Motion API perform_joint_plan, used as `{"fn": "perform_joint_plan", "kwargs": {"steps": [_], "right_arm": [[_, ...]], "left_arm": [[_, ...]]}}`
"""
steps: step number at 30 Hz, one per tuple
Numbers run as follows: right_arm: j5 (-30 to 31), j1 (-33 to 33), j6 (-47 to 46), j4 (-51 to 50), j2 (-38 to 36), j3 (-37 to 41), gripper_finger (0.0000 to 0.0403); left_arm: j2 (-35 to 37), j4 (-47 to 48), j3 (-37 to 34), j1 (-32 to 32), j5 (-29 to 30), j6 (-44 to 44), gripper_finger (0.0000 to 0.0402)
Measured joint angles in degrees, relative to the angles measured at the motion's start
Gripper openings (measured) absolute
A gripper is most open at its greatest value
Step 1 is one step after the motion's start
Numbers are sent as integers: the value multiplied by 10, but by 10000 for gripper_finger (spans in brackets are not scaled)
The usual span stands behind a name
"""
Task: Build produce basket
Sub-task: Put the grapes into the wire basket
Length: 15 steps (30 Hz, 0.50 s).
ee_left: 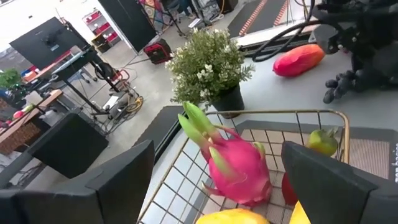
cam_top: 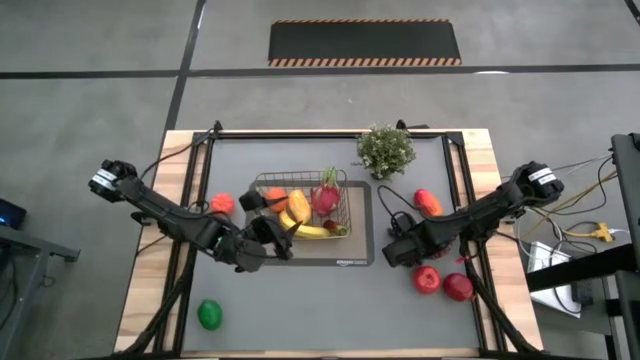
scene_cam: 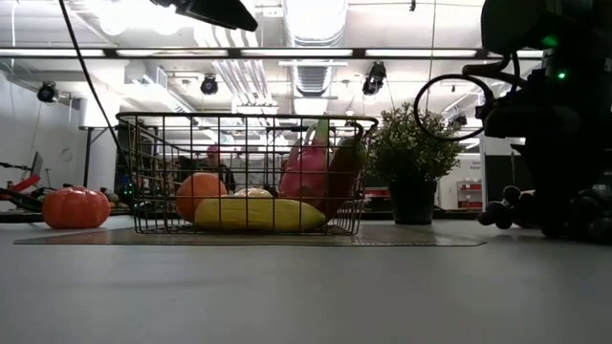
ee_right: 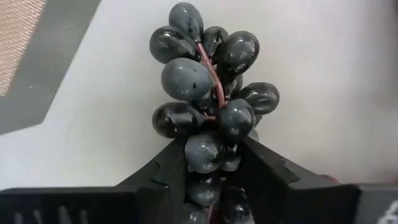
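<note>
now, right hand [ee_right: 211,180]: clamped on grapes [ee_right: 208,99], at 3 o'clock of basket [cam_top: 352,205]
left hand [ee_left: 211,186]: fingers apart, over basket's 9 o'clock edge

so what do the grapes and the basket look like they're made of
Grapes: probably smooth plastic or rubber, a dark glossy skin with soft highlights on each ball and a thin reddish stem; the right hand closes around the bunch's lower end.
Basket: thin metal wire in an open grid; the rim looks brass-toned in the left wrist view and dark in the low view, so the coating is unclear.
</note>
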<state>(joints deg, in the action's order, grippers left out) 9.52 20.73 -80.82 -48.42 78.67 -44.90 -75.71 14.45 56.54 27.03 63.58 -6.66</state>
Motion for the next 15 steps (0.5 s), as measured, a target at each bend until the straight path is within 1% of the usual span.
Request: {"fn": "perform_joint_plan", "kwargs": {"steps": [3, 15], "right_arm": [[10, 0, 13, 0, -9, -8, 101], [52, 0, 83, -7, -61, -48, 44]], "left_arm": [[17, -9, -15, 0, 3, -1, 331], [92, -101, -98, 0, 4, 2, 331]]}}
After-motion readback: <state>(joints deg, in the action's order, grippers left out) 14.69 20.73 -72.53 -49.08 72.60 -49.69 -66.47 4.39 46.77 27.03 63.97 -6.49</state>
